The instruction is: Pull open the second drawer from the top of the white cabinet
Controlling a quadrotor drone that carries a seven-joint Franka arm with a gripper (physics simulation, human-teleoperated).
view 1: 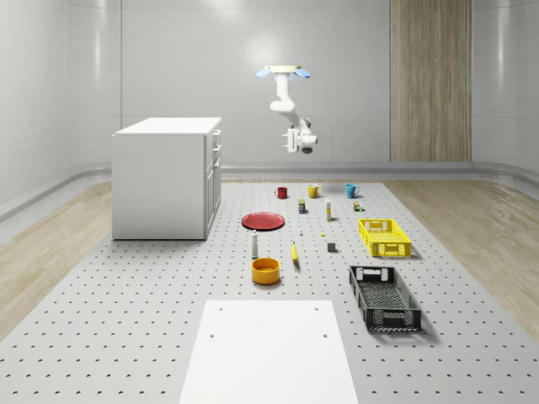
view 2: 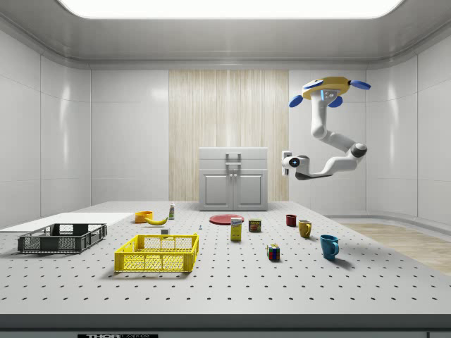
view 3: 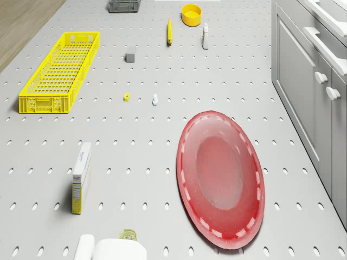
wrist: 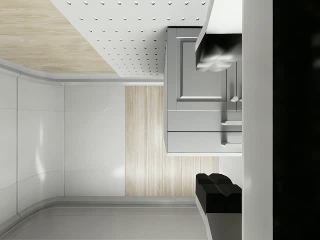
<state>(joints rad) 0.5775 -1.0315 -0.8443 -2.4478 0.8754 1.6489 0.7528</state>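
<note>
Presently the drone [view 1: 284,72] hovers high above the perforated table [view 1: 152,286], out in front of the white cabinet [view 1: 160,181] and well apart from it, roughly over the red plate [view 1: 263,220] and the mugs beyond it; the Franka arm [view 1: 285,101] hangs below it and bends toward the cabinet front.

Gripper [wrist: 217,117]: in the wrist view the two fingers [wrist: 216,52] stand wide apart with nothing between them; it faces the cabinet front squarely but is far short of touching it; in the side view it sits level with the drawer band or slightly higher, though that alignment is hard to judge from this angle.

Cabinet: it stands on the table at its far corner in the whole-scene view; two drawers sit stacked under the top, with doors below; the second drawer [wrist: 202,121], just under the top one, is flush with the cabinet face, its handle [wrist: 231,122] untouched.

Progress: early; no drawer is displaced, no contact has been made; only a rough facing of the cabinet is in place. Remaining, by my assessment: closing on the cabinet, lining the open fingers around the second drawer's handle, closing on it, and pulling straight away from the cabinet face.

Other items on the table in front of the cabinet: yellow crate [view 1: 384,236], black crate [view 1: 384,297], banana [view 1: 295,252], orange bowl [view 1: 265,270].
</note>
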